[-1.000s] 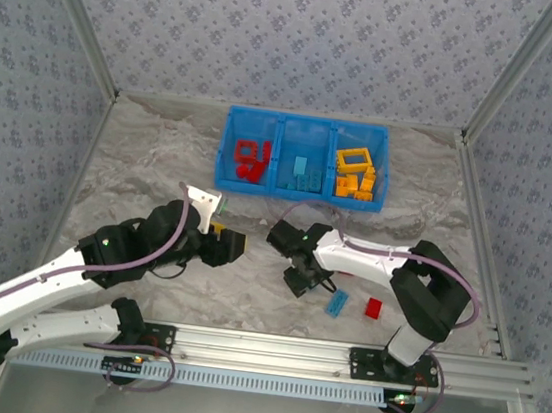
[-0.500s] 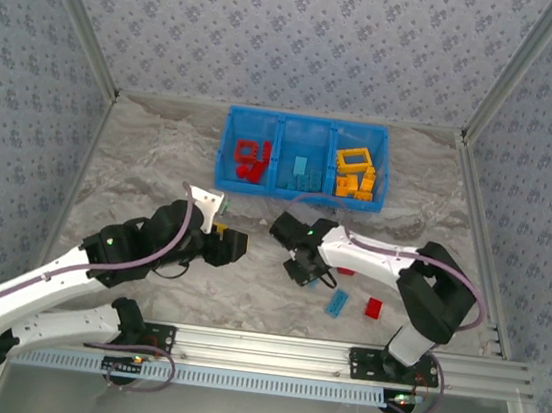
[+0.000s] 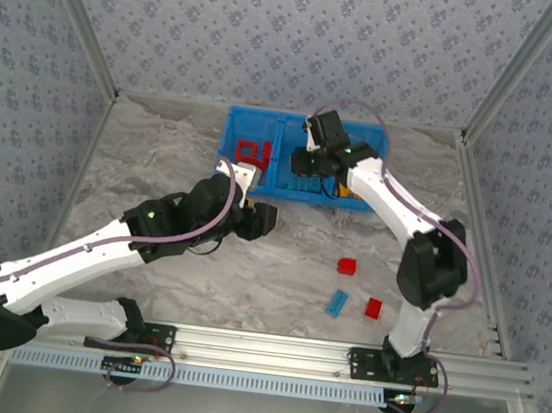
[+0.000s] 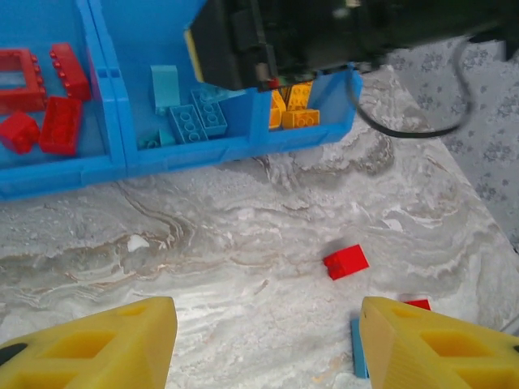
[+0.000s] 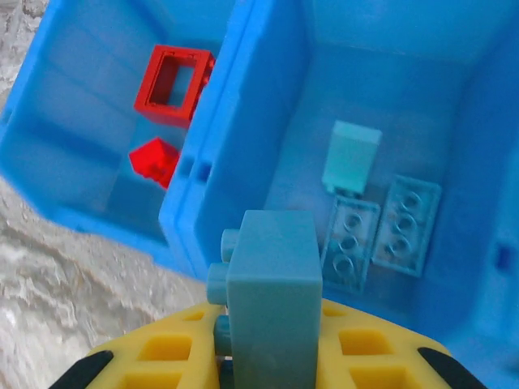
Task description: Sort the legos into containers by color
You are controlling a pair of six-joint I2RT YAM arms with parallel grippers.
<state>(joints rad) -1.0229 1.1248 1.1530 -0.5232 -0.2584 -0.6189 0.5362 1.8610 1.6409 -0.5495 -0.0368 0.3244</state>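
Well, start with the overhead view. Your right tool (image 3: 309, 165) hangs over the blue tray (image 3: 227, 145) at twelve o'clock on the tabletop (image 3: 139, 170), about above its middle compartment. That seems to explain the long reach, since the brick it carries belongs with the blue ones. Your left tool (image 3: 260, 218) sits near the middle of the tabletop, pointing toward three o'clock. Three pieces lie loose toward four o'clock, well apart from the tray: a red brick (image 3: 347, 267), a blue brick (image 3: 337, 303) and a second red brick (image 3: 373, 308).

From the left wrist, your left tool is released. Its two yellow fingers (image 4: 89, 356) stand wide with nothing between them but marbled, slightly rumpled tabletop. The red brick lies ahead at one o'clock, likely your next pick. Beyond it, the tray's glossy plastic walls separate the red pieces (image 4: 49, 121), the blue pieces (image 4: 195, 121) and the orange pieces (image 4: 292, 109), not all of them studded on top.

From the right wrist, your right tool is clenched on a pale blue brick (image 5: 272, 300), gripped by its top and bottom with its round studs sticking out toward nine o'clock. Below, flat blue plates (image 5: 381, 231) lie in the middle compartment at three o'clock. A red frame (image 5: 174, 85), a hollow rectangle, rests in the neighbouring compartment at eleven o'clock. The held brick looks close to the divider, so I'd carry it a little toward two o'clock before letting go. Otherwise it could clip the wall and tumble in with the reds.
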